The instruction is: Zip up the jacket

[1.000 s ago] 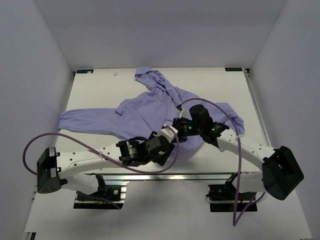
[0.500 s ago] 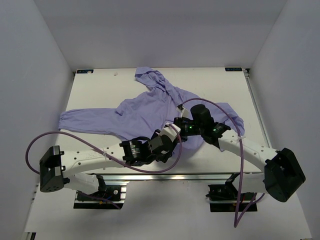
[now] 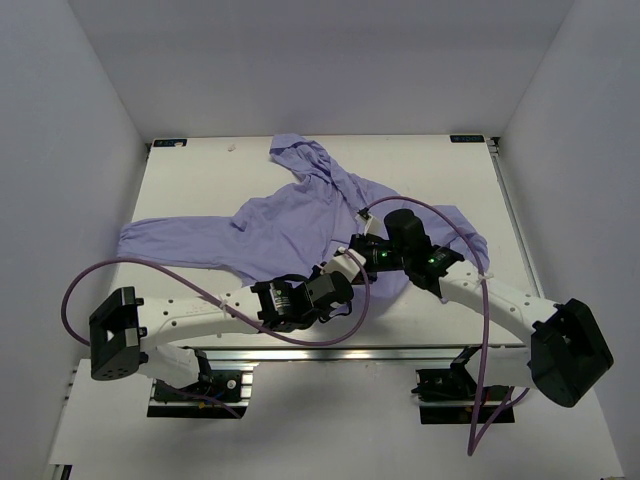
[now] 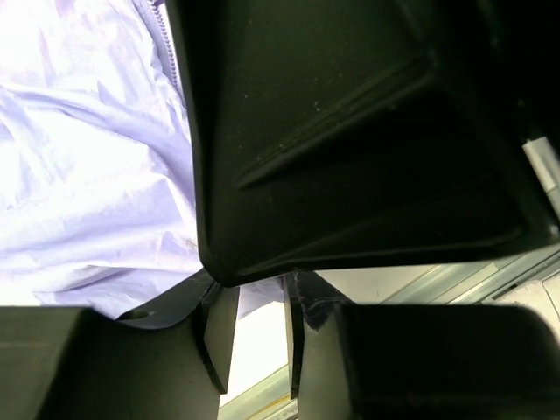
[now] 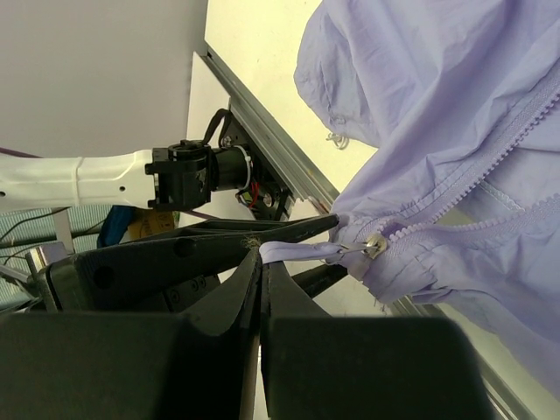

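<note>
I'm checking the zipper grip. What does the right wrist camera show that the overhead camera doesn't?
Only the right wrist view: jaws shut on the lavender pull tab, the metal slider and the zipper teeth. Only the overhead view: the jacket spread out whole on the table, hood and sleeves included. Both: lavender fabric and the left arm close by.

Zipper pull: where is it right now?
The zipper pull sits mid-frame in the right wrist view, its tab pinched by the right gripper at the jacket bottom hem.
</note>
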`<state>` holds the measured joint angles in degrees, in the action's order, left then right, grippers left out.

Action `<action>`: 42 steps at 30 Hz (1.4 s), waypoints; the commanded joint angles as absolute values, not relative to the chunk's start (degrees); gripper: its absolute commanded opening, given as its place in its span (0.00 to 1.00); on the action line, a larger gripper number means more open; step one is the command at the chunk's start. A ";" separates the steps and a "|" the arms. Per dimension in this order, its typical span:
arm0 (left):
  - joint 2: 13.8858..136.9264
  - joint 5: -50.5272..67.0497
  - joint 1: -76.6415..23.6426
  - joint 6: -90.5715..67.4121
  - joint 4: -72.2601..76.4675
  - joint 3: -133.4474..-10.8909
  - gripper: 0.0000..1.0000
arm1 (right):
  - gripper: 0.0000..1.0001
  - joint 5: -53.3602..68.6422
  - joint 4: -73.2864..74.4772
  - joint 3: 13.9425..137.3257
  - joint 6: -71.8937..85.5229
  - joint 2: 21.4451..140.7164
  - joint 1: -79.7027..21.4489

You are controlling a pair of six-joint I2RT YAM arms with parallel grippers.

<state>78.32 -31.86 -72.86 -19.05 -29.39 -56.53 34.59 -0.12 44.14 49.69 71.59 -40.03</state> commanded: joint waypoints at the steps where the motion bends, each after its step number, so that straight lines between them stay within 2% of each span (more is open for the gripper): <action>1: 77.96 -31.64 -73.13 -17.84 -24.61 -57.04 0.36 | 0.00 35.77 -3.60 43.95 50.98 70.14 -40.17; 5: 78.22 -32.17 -73.13 -18.63 -24.87 -56.60 0.26 | 0.00 35.77 -3.60 43.86 50.80 70.57 -40.17; 8: 77.35 -31.91 -73.13 -17.85 -23.21 -55.73 0.02 | 0.00 36.03 -3.69 43.68 50.71 71.01 -40.25; 9: 77.08 -31.21 -73.13 -17.58 -22.59 -55.37 0.00 | 0.00 36.04 -3.69 43.68 50.63 71.10 -40.25; 24: 56.52 -25.23 -73.21 -14.07 -14.68 -51.86 0.00 | 0.00 27.96 -6.23 39.99 46.41 76.90 -40.25; 28: 55.72 -24.17 -73.21 -14.24 -16.08 -54.31 0.00 | 0.00 21.98 -4.83 42.09 42.38 78.66 -40.25; 31: 56.51 -25.31 -73.21 -14.50 -17.92 -54.84 0.00 | 0.00 23.89 -7.81 42.89 41.31 77.79 -40.25; 35: 59.84 -26.19 -73.13 -16.61 -22.92 -55.63 0.00 | 0.00 25.40 -4.84 44.56 40.17 75.33 -40.25; 36: 60.98 -26.02 -73.13 -17.39 -23.98 -55.90 0.18 | 0.00 25.92 -4.83 44.30 40.43 74.71 -40.25; 38: 64.68 -25.84 -73.13 -20.82 -27.22 -56.68 0.43 | 0.00 26.89 -3.43 44.56 40.78 73.04 -40.25; 41: 67.23 -26.19 -73.13 -24.95 -29.70 -56.26 0.67 | 0.00 27.07 -2.11 45.09 41.31 71.98 -40.25; 42: 67.24 -25.58 -73.13 -25.40 -29.36 -55.64 0.71 | 0.00 27.24 -2.02 45.09 41.48 71.90 -40.25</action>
